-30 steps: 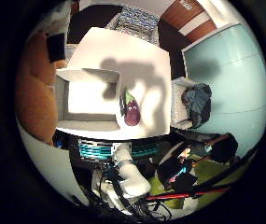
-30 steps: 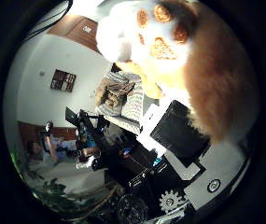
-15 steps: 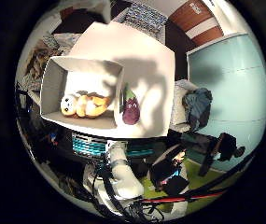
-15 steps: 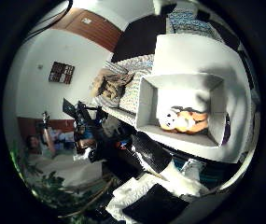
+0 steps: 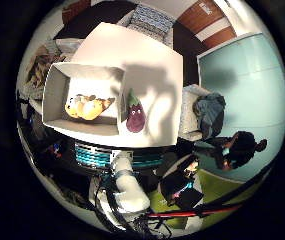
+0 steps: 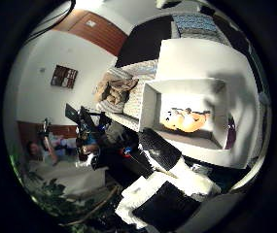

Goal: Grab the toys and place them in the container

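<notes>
Container (image 5: 62, 112): white open-topped box, sitting on white table (image 5: 152, 55) toward one edge. Orange and yellow plush toy (image 5: 88, 107) lies inside on the box floor, on its side, clear of the walls as far as can be seen. The same toy shows in the thumb side view, resting near the middle of the box floor.

Eggplant plush toy (image 5: 135, 114), purple with green top and a small face, lies on the table just outside the container, close beside one wall; contact with that wall cannot be judged. Dark shadow falls across the tabletop beside the eggplant.

Hand (image 6: 169, 194): white and black parts show in the lower middle of the thumb side view, reaching up to the box's near corner and holding nothing that can be seen. Whether the fingers are straight or curled cannot be told from either view. White arm segment (image 5: 127, 185) is visible below the table edge in the little finger side view.

Both toys and the whole table appear small in the views, so the palm is high above them.

Surroundings: cushions with a patterned cover (image 5: 152, 20) beyond the table, heap of cloth (image 6: 114, 92) next to the table, teal wall panel (image 5: 242, 90).
</notes>
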`<act>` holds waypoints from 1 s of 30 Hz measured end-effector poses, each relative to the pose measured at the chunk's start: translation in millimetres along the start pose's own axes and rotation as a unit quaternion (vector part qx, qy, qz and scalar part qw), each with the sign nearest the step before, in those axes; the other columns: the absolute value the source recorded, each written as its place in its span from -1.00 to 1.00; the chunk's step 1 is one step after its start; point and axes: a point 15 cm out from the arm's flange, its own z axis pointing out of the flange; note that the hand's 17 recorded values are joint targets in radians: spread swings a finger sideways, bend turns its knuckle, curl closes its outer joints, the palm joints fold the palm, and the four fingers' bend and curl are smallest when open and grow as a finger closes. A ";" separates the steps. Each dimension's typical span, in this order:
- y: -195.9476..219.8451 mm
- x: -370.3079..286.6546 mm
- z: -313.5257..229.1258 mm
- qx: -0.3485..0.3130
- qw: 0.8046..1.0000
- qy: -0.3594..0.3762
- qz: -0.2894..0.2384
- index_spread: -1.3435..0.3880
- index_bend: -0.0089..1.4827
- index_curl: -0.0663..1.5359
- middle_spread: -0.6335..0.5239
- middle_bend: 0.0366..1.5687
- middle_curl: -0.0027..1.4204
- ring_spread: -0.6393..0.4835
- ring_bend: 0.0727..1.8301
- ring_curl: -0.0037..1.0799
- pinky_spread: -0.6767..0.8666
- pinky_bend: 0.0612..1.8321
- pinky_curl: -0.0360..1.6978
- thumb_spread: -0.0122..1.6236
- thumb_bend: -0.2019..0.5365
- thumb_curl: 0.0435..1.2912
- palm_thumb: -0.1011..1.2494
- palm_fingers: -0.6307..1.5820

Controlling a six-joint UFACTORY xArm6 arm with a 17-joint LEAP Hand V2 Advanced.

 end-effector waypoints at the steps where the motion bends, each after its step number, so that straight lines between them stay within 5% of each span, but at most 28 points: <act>1: 0.4 8.1 -1.7 0.001 1.000 0.002 0.007 0.10 -0.77 -0.55 0.09 -0.70 -0.52 0.48 -0.47 -0.58 0.59 -0.46 -0.46 0.46 -0.50 -0.56 -0.08 -0.20; 12: 19.2 108.0 -11.7 -0.007 0.996 0.023 0.084 0.12 -0.77 -0.56 0.12 -0.72 -0.53 0.47 -0.49 -0.62 0.56 -0.47 -0.54 0.45 -0.50 -0.56 -0.07 -0.20; 30: 115.4 222.8 68.4 -0.060 0.986 0.016 0.154 0.14 -0.77 -0.56 0.12 -0.74 -0.53 0.49 -0.55 -0.65 0.51 -0.49 -0.63 0.44 -0.50 -0.56 -0.03 -0.21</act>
